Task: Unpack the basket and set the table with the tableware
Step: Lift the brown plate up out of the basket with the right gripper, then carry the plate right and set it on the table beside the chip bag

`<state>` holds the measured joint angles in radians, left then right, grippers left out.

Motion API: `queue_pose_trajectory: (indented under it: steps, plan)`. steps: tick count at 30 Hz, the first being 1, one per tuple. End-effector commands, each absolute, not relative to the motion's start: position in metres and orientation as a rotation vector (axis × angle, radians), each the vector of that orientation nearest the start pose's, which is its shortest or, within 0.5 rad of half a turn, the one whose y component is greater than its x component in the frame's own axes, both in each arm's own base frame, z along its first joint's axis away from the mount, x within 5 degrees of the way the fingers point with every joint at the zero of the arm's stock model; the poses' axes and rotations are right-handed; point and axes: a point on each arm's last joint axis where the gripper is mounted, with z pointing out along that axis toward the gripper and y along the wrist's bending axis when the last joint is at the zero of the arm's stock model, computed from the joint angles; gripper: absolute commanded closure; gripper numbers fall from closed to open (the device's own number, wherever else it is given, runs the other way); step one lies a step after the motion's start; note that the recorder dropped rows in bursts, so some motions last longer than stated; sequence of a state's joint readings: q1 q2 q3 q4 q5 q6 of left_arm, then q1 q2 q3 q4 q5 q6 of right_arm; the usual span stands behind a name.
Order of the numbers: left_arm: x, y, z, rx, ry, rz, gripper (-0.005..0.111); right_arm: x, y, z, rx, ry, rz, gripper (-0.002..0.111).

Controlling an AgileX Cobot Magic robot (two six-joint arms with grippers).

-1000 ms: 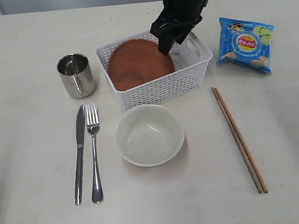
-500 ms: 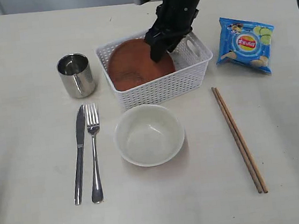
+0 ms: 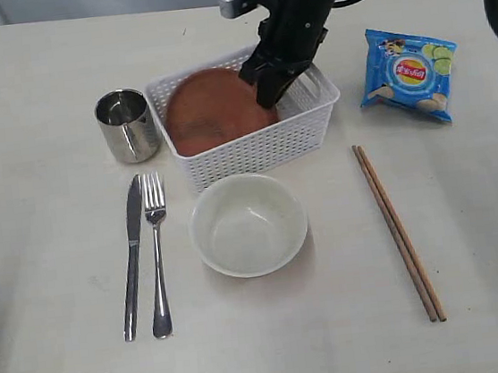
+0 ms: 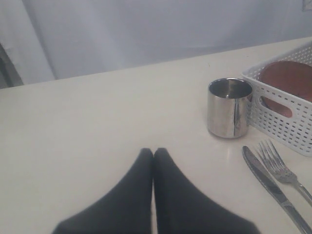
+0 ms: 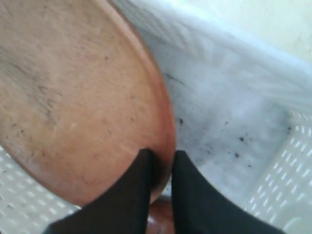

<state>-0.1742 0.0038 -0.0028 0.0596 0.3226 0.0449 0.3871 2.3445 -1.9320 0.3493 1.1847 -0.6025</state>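
Exterior high, steep; wrist views close; basket point(image 3: 254, 154) shared

The right gripper point(image 5: 163, 158) has its two black fingers point(image 5: 141, 195) closing on the rim of the brown plate point(image 5: 73, 97), one finger on the plate's face and the other just past its edge. The plate sits inside the white basket point(image 5: 229, 107). Beside it lies the basket's bare, speckled floor, with lattice walls running along the basket's edges.
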Motion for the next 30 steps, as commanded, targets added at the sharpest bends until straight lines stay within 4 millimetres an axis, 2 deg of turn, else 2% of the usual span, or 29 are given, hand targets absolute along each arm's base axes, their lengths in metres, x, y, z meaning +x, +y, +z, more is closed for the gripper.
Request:
queue_pose_trajectory:
  steps: [1,10,20,24,26,30]
  plan:
    - [0.053,-0.008,0.184,0.227,1.791,-0.042,0.107,0.429,0.206,0.167,-1.295,2.683,0.457,0.108]
    - [0.053,-0.008,0.184,0.227,1.791,-0.042,0.107,0.423,0.198,0.226,-1.289,2.559,0.345,0.108]
    - [0.053,-0.008,0.184,0.227,1.791,-0.042,0.107,0.408,0.183,0.290,-1.169,2.486,0.213,0.109]
    - [0.053,-0.008,0.184,0.227,1.791,-0.042,0.107,0.410,0.163,0.304,-1.013,2.529,0.024,0.109]
    - [0.053,-0.008,0.184,0.227,1.791,-0.042,0.107,0.411,0.150,0.309,-0.935,2.565,0.000,0.109]
    - [0.053,-0.008,0.184,0.227,1.791,-0.042,0.107,0.414,0.109,0.321,-0.743,2.634,-0.010,0.109]
